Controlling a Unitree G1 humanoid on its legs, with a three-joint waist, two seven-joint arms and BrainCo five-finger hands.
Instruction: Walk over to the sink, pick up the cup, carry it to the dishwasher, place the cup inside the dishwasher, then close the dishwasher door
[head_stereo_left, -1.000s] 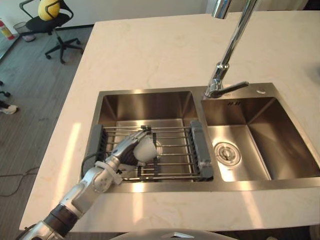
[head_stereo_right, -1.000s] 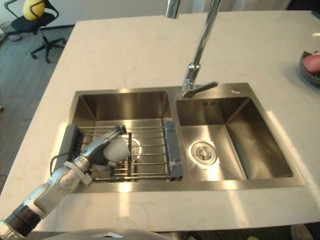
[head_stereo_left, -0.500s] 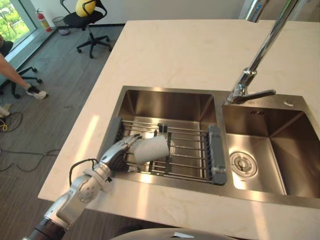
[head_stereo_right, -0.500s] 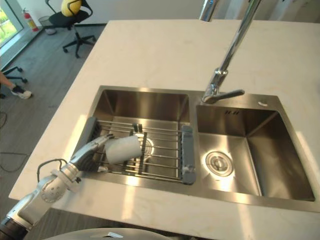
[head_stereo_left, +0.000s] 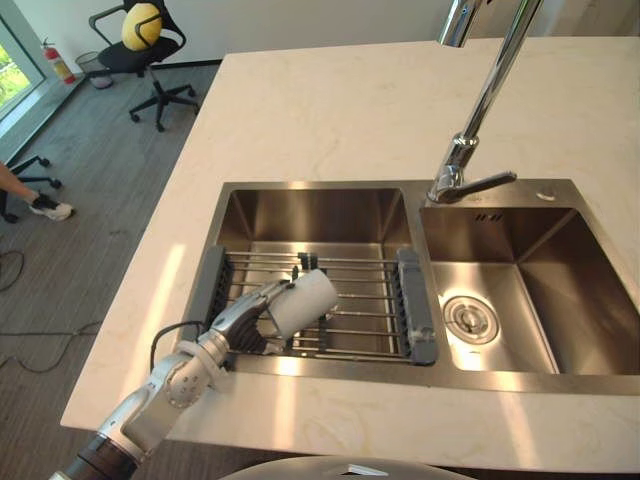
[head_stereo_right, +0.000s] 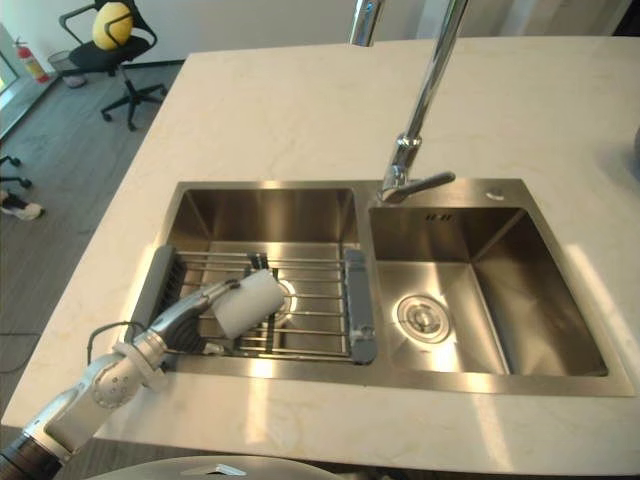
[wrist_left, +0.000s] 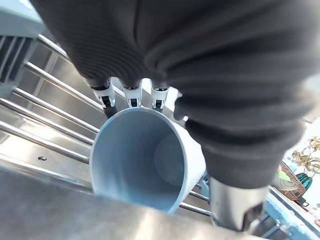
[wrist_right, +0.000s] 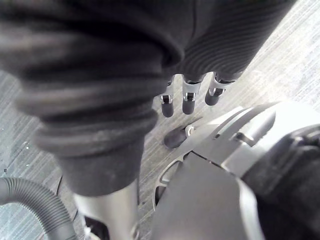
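- Left eye view: left robot hand (head_stereo_left: 248, 318) curled round the pale cup (head_stereo_left: 306, 296), above the wire rack (head_stereo_left: 365, 305) in the left basin of the sink (head_stereo_left: 310, 212). Cup tipped on its side with its base toward the faucet (head_stereo_left: 470, 150), probably because of a reach in over the near edge of the bench (head_stereo_left: 300, 110).
- Right eye view: same grasp from the side. Contact between cup and rack impossible to tell.
- Left wrist view: fingers (wrist_left: 131, 95) wrapped over the cup's outer wall, open mouth facing the wrist. Judged a firm enough hold for the carry to the dishwasher.
- Right wrist view: right robot hand (wrist_right: 189, 94) hanging over the grey floor (wrist_right: 280, 75), fingers relaxed, nothing held. Presumably kept free for the dishwasher door.
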